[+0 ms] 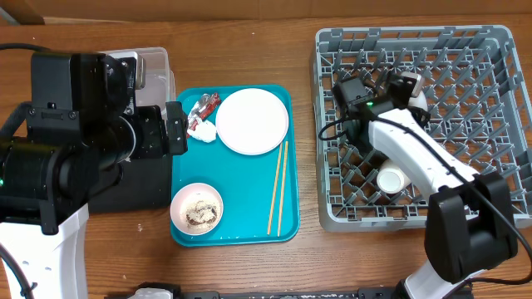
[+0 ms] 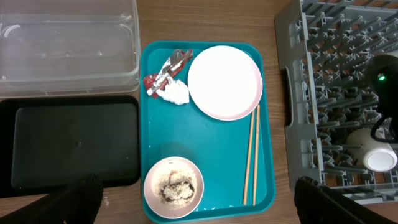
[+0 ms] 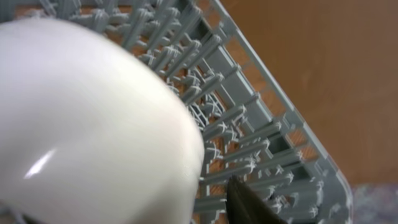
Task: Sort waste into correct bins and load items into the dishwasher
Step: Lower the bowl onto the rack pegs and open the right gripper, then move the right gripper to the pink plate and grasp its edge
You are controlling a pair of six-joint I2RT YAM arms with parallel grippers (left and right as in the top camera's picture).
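A red-and-silver wrapper [image 1: 203,108] [image 2: 165,73] and a white napkin [image 1: 205,131] [image 2: 176,93] lie on a teal tray beside the pale pink plate [image 1: 252,121] [image 2: 225,82]. Wooden chopsticks [image 1: 278,187] [image 2: 252,155] lie to the right. A small pinkish bowl [image 1: 197,209] [image 2: 173,188] holds rice and brown scraps. My left gripper [image 1: 176,129] [image 2: 198,182] is open and empty, high above the tray. My right gripper [image 1: 403,87] [image 3: 217,186] is inside the grey dish rack [image 1: 499,124] [image 3: 261,112], partly open at the rim of a pale grey-white bowl [image 1: 416,91] [image 3: 93,124]; one finger is hidden. A white cup [image 1: 391,179] [image 2: 379,160] lies in the rack.
The clear tub [image 1: 158,66] [image 2: 68,50] stands at the back left, with the black tray [image 1: 133,187] [image 2: 74,143] in front of it, both left of the teal tray [image 1: 241,191] [image 2: 217,149]. Bare wooden table runs between the teal tray and the rack.
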